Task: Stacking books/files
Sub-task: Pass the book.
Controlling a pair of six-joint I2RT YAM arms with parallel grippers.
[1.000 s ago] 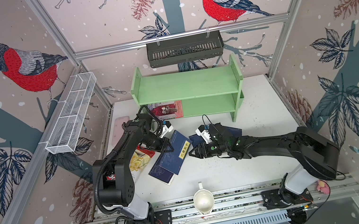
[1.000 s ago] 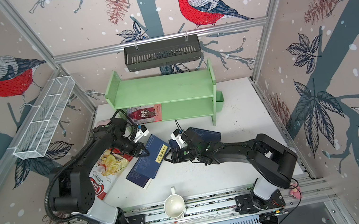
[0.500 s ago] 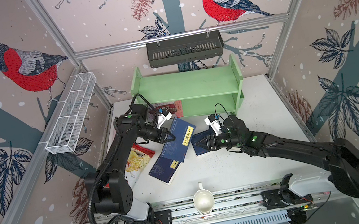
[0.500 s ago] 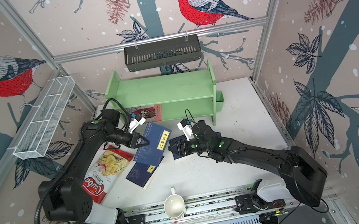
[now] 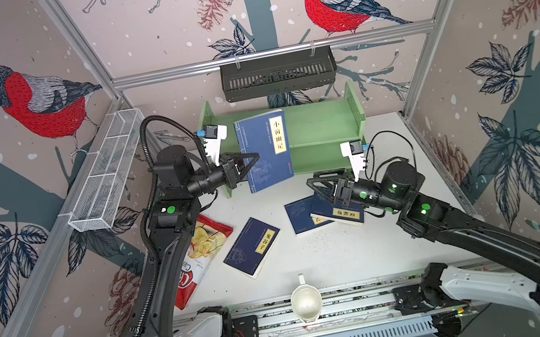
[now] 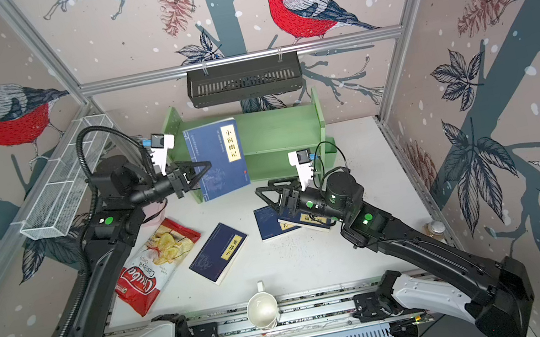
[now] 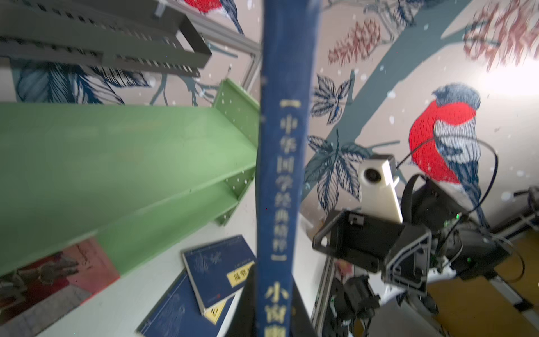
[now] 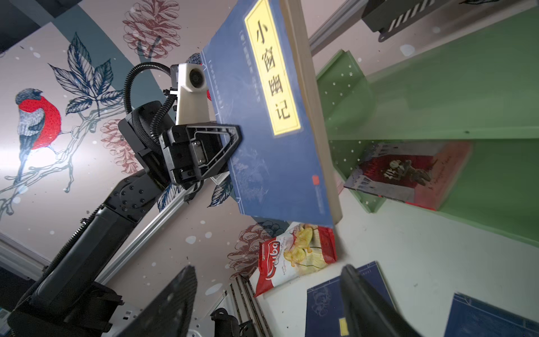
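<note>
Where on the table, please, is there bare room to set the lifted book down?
Barest: the table's front strip between the lone navy book, the overlapping pair and the white cup. Also the back right corner beside the green shelf. Crowded: the left side, by the crisp bag.

Top views overhead, looking down on table (image 5: 333, 259), wrist views close — facing each other, sharing held book (image 7: 280, 175)

A lab robot cell is indicated: the desk (image 5: 314, 259) is enclosed by aluminium framing (image 5: 169, 71) and bird-printed panels (image 5: 39, 101), with arms (image 5: 152, 272) mounted on a rail (image 5: 360, 305).
</note>
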